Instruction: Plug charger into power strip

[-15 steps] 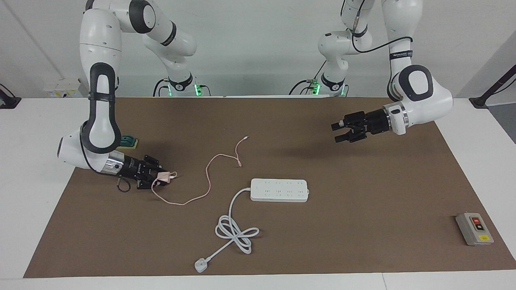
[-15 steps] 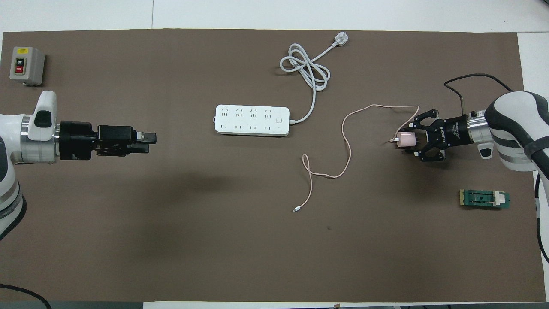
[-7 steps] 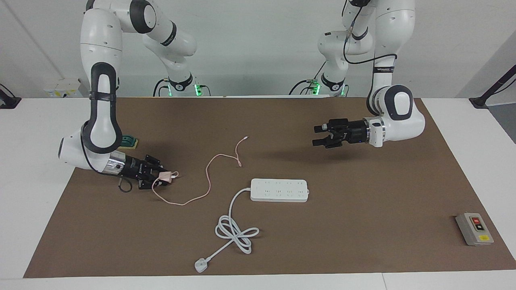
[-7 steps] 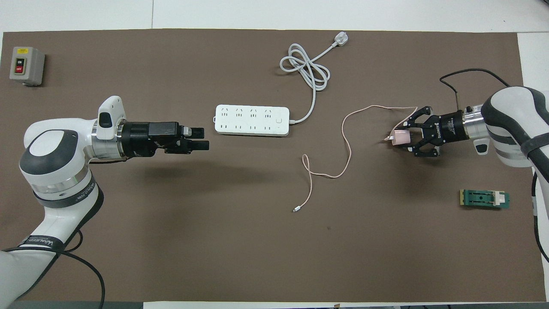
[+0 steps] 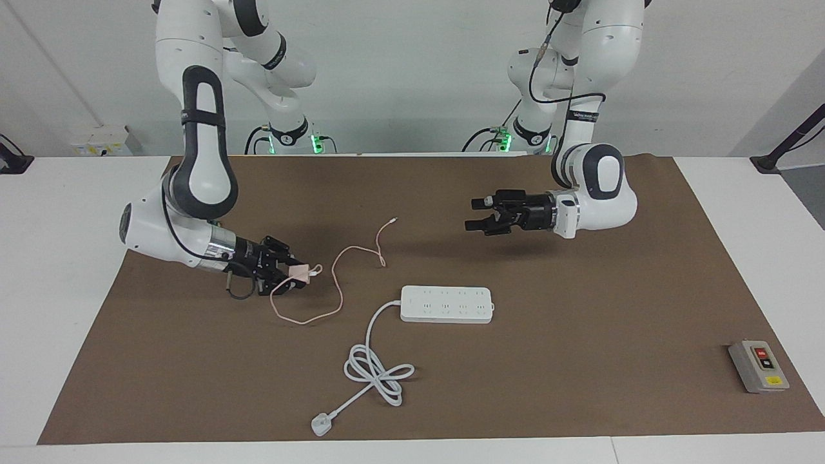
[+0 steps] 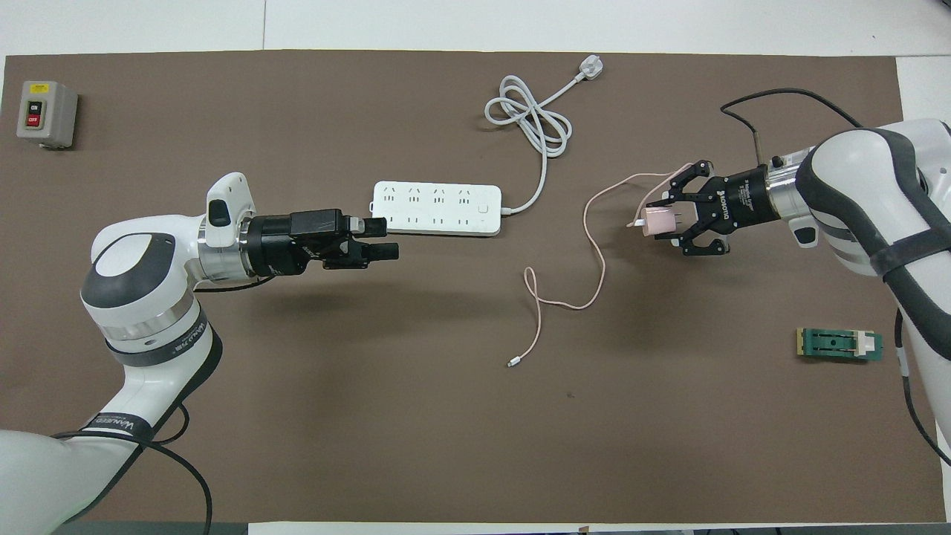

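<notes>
My right gripper (image 5: 296, 274) (image 6: 657, 223) is shut on the pale pink charger (image 5: 300, 270) (image 6: 659, 221), low over the mat toward the right arm's end. Its thin pink cable (image 5: 336, 284) (image 6: 595, 253) trails on the mat to a small white connector (image 5: 394, 221) (image 6: 513, 363). The white power strip (image 5: 446, 304) (image 6: 436, 209) lies flat mid-table, sockets up. My left gripper (image 5: 475, 215) (image 6: 380, 238) is open and empty, in the air over the mat beside the strip's end toward the left arm's side.
The strip's thick white cord (image 5: 374, 368) (image 6: 529, 119) coils farther from the robots and ends in a white plug (image 5: 320, 425) (image 6: 591, 69). A grey switch box (image 5: 758, 366) (image 6: 46, 114) stands at the left arm's end. A small green part (image 6: 839, 345) lies near the right arm.
My right gripper has carried the charger toward the power strip, dragging the cable's loop. My left gripper has swung in toward the middle, up to the strip's end.
</notes>
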Controlling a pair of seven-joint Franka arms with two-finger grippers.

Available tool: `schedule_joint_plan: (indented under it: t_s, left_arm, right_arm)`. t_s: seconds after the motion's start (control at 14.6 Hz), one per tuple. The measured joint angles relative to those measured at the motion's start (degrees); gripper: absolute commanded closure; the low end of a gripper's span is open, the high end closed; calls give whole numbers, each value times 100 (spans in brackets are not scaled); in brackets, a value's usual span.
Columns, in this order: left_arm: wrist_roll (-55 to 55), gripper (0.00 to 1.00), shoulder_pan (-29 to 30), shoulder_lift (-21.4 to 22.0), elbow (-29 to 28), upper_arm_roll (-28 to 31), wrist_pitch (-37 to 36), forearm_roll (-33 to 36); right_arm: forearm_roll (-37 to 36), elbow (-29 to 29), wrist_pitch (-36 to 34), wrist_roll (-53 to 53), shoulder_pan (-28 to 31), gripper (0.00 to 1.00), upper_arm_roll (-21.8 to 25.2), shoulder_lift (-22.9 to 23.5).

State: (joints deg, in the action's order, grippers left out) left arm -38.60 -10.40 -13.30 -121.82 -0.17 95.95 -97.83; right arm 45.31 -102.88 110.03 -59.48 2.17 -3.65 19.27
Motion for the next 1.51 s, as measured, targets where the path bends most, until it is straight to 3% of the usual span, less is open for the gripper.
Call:
schedule_joint_plan:
  t_s: [0.41,0.89,1.17,1.51]
  left_arm:
    - [-351,3,19,-45,0,81,4,-103]
    - [-567,3,16,-50,-28,97,14,-104]
    - [-665,3,-58,-51,-62,61,121,-104]
    - [-682,3,-77,-51,-113,43,98,-104]
  right_arm:
    - [0,474,106,-1151,-1138,100,-5,-289]
    - [0,589,1028,-2132,-2304,100,-8,-268]
    - [1,721,1192,-2607,-2614,100,-11,-238]
    - [5,1011,1444,-2690,-2831,100,-14,186]
